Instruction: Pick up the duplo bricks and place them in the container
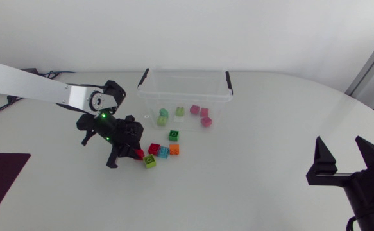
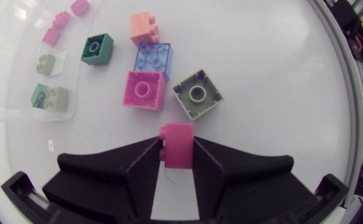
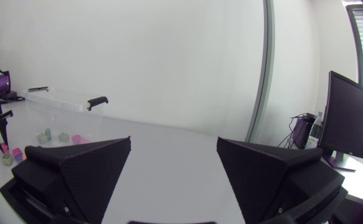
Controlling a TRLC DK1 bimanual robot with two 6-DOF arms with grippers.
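My left gripper [image 1: 130,153] is low over the table, left of the loose bricks, and shut on a small magenta-red brick [image 2: 178,144] held between its fingertips [image 2: 153,154]. Just ahead of it lie a red-pink brick [image 2: 144,90], a lime brick [image 2: 197,94], a blue brick [image 2: 154,57], an orange brick [image 2: 144,28] and a dark green brick [image 2: 98,48]. The clear container [image 1: 183,82] stands behind them with several pale green and pink bricks [image 1: 195,109] inside. My right gripper [image 1: 344,162] stands open and empty at the right edge, far from the bricks.
The container has black clip handles [image 1: 228,82] at its ends. A dark mat [image 1: 0,176] lies at the table's left edge. White table surface [image 1: 257,147] stretches between the bricks and my right arm.
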